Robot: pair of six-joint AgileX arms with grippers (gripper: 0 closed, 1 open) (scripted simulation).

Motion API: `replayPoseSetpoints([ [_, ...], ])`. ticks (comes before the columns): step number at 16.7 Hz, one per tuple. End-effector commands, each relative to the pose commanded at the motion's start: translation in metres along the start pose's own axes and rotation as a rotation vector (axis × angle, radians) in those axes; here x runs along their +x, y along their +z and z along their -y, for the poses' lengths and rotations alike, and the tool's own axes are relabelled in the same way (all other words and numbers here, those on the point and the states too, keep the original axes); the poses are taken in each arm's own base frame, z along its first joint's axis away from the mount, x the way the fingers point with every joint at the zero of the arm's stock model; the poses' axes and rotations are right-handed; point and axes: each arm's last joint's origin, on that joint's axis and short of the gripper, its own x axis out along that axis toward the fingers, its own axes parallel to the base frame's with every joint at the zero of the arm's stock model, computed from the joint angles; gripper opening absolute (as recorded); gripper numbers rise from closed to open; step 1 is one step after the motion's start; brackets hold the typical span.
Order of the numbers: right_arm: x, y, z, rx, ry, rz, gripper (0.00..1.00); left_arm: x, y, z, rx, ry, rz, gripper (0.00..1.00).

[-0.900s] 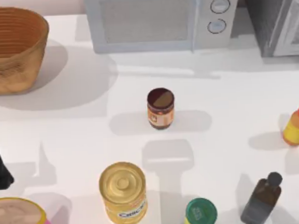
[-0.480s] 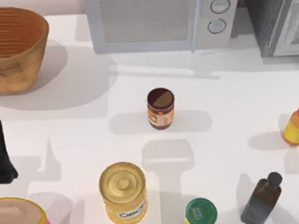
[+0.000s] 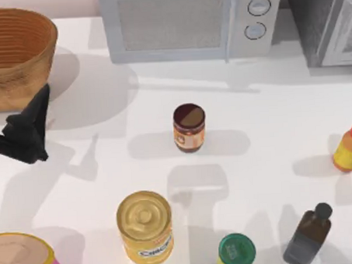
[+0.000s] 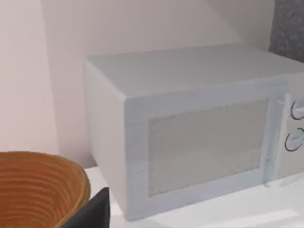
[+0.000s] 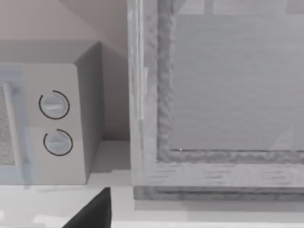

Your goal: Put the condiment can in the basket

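A: Top view? Where's the condiment can (image 3: 189, 128)?

B: Upright mid-surface, untouched, well right of the basket (image 3: 15, 57) at far left. Left pincer (image 3: 25, 130) is just near of the basket; can't tell how open, nothing held.

A: Left wrist view?

B: Basket rim (image 4: 42, 187), microwave (image 4: 190, 128). No can in frame.

A: Right wrist view?

B: Microwave dials, a cabinet; that arm looks parked.

A: Advice?

B: Swing right, straddle the can upright, avoid the gold can (image 3: 145, 227).

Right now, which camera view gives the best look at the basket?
The top view: the basket shows its rim, ribbed wall and inside at the table's far left. The left wrist view catches just part of its rim and side; the right wrist view faces the microwave.
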Motion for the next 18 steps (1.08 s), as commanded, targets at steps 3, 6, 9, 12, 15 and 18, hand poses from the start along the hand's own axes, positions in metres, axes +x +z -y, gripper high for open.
replayPoseSetpoints([
  [3, 0.0, 0.0, 0.0, 0.0, 0.0, 0.0, 1.0, 0.046, 0.004, -0.009, 0.001, -0.171, 0.002, 1.0],
  [6, 0.0, 0.0, 0.0, 0.0, 0.0, 0.0, 1.0, 0.098, -0.011, -0.017, 0.002, -0.349, 0.004, 1.0],
  [9, 0.0, 0.0, 0.0, 0.0, 0.0, 0.0, 1.0, 0.145, -0.045, -0.021, 0.003, -0.524, 0.005, 1.0],
  [12, 0.0, 0.0, 0.0, 0.0, 0.0, 0.0, 1.0, 0.181, -0.092, -0.021, 0.004, -0.687, 0.005, 1.0],
  [15, 0.0, 0.0, 0.0, 0.0, 0.0, 0.0, 1.0, 0.202, -0.143, -0.017, 0.006, -0.828, 0.005, 1.0],
  [18, 0.0, 0.0, 0.0, 0.0, 0.0, 0.0, 1.0, 0.21, -0.187, -0.012, 0.006, -0.935, 0.004, 1.0],
])
